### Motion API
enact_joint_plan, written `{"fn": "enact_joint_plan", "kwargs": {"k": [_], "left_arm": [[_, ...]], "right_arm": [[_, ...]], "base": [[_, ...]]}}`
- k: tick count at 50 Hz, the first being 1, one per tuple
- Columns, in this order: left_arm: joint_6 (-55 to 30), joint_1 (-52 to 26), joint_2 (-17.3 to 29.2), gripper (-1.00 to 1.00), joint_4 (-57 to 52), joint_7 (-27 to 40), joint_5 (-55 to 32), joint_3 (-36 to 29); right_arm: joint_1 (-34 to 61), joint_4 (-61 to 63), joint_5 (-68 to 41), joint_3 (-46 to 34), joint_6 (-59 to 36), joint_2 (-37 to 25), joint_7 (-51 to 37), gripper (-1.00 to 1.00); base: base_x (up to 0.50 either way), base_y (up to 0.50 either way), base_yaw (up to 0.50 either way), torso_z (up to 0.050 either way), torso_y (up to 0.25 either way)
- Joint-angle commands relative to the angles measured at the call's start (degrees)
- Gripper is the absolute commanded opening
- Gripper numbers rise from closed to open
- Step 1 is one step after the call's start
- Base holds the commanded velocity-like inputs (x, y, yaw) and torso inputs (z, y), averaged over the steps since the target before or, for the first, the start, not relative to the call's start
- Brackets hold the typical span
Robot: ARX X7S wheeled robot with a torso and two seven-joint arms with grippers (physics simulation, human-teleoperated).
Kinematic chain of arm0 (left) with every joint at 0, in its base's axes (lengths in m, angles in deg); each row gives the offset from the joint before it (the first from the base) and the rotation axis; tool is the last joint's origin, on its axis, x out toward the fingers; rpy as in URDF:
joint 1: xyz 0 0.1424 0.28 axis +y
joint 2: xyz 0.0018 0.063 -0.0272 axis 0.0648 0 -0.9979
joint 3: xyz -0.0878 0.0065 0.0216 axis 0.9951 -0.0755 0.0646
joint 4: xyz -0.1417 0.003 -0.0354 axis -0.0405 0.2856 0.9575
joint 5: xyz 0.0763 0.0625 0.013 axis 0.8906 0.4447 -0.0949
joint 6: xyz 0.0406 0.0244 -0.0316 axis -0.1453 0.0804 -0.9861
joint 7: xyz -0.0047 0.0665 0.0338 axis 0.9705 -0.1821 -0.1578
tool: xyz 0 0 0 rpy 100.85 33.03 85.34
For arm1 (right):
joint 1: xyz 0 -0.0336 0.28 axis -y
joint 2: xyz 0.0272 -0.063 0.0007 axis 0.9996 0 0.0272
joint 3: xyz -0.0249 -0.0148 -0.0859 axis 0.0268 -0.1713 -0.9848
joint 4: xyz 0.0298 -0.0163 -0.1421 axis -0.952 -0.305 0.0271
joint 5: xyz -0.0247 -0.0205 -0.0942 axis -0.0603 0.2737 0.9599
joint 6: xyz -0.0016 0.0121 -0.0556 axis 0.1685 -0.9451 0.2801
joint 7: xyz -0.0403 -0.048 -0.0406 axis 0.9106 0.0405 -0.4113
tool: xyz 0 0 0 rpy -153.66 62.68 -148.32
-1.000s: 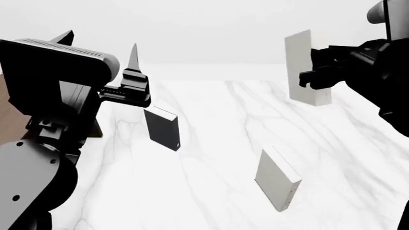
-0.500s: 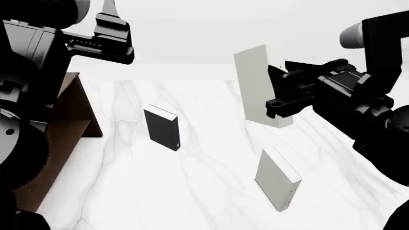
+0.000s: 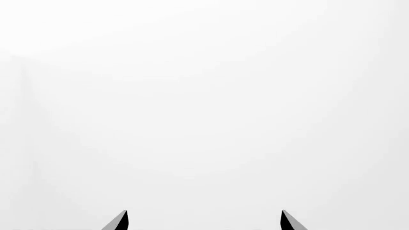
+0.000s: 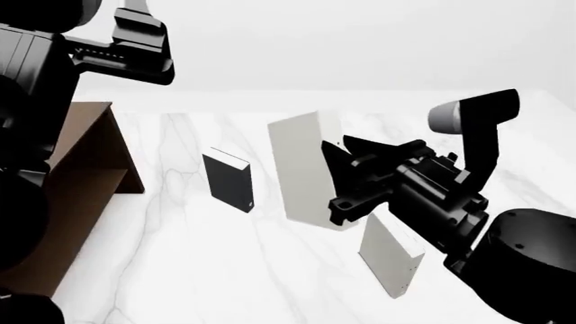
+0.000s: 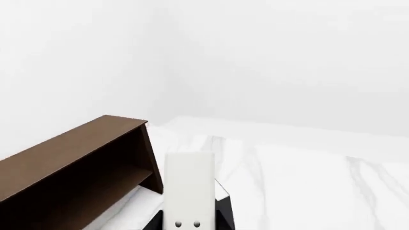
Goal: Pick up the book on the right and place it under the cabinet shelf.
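Note:
The pale off-white book (image 4: 304, 169) hangs upright above the middle of the marble table (image 4: 225, 277), with my right gripper (image 4: 347, 181) shut on its right edge. In the right wrist view the book (image 5: 189, 184) stands between the dark fingers (image 5: 223, 213), and the dark brown cabinet shelf (image 5: 83, 165) lies beyond it with its open front showing. In the head view the cabinet shelf (image 4: 85, 172) sits at the table's left edge. My left gripper (image 3: 203, 221) is raised at the upper left, open, with nothing between its fingertips.
A black book (image 4: 228, 181) stands upright between the cabinet and the held book. A slightly darker grey book (image 4: 389, 253) stands on the table below my right gripper. My left arm (image 4: 36, 101) fills the left side of the head view.
My right gripper has carried the off-white book leftward and lower, from the far right towards the middle of the table. My left gripper has risen a little.

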Motion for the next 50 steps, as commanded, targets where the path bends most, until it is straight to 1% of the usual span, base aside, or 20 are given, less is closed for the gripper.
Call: {"fn": "enact_joint_plan", "kwargs": {"k": [1, 12, 24, 31, 50], "left_arm": [[0.33, 2.58, 0.33, 1.0, -1.19, -0.03, -1.41, 1.12], [2.26, 4.65, 0.79, 1.0, -1.08, -0.1, -1.76, 1.12], [2.44, 4.91, 0.75, 1.0, -1.22, 0.37, -2.64, 1.46], [3.37, 6.02, 1.35, 1.0, -1.25, 0.46, -2.71, 1.75], [3.77, 6.74, 1.75, 1.0, -1.36, 1.37, -3.68, 2.15]], "right_arm": [[-6.23, 1.42, 2.9, 0.4, 4.6, 4.39, 4.57, -1.0], [-11.23, 1.36, 4.65, -0.63, 7.82, 7.48, 7.85, -1.0], [-18.64, -1.47, 9.28, -2.64, 13.27, 11.63, 15.63, -1.0], [-23.18, -4.61, 14.63, -6.07, 16.97, 13.54, 21.26, -1.0], [-28.72, -9.25, 16.74, -11.06, 22.6, 16.64, 26.48, -1.0]], "base": [[0.0, 0.0, 0.0, 0.0, 0.0], [0.0, 0.0, 0.0, 0.0, 0.001], [0.0, 0.0, 0.0, 0.001, 0.001], [0.0, 0.0, 0.0, 0.0, 0.001], [0.0, 0.0, 0.0, 0.0, 0.001]]}}
